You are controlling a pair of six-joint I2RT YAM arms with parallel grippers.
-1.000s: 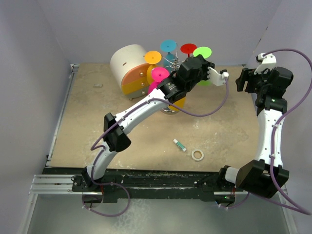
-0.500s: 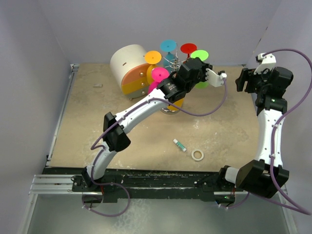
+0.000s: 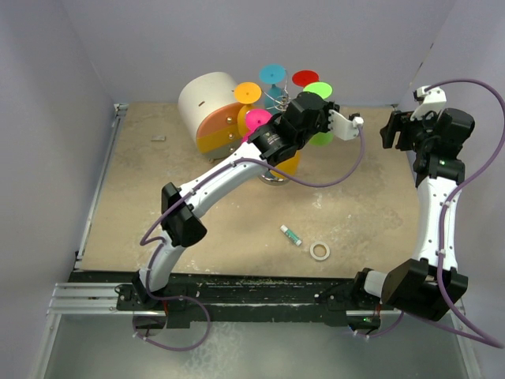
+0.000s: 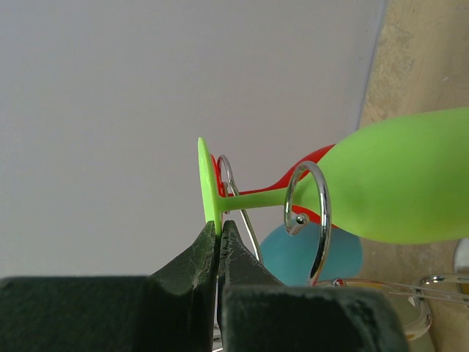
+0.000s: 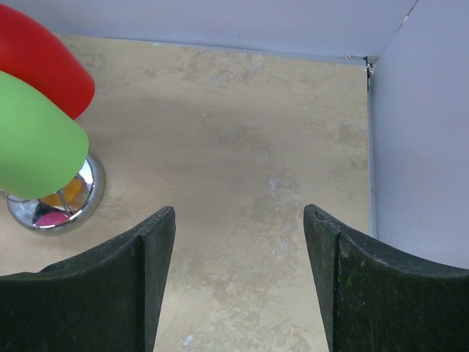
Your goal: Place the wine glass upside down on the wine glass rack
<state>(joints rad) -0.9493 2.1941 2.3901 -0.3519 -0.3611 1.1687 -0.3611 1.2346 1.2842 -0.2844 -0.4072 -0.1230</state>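
From above, the left gripper (image 3: pixel 314 104) has edged toward 9 o'clock since a second ago, bringing the green glass (image 3: pixel 319 90) in over the rack (image 3: pixel 276 99) at the 12 o'clock edge of the table (image 3: pixel 158 205). Its wrist view shows it pinching the rim of the glass's foot with the stem behind a chrome loop (image 4: pixel 323 216), so I'd judge the glass not yet hung, with a move further into the rack left before release. The right wrist view shows the right gripper (image 5: pixel 238 242) spread wide and holding nothing, the glass at its 9 o'clock.
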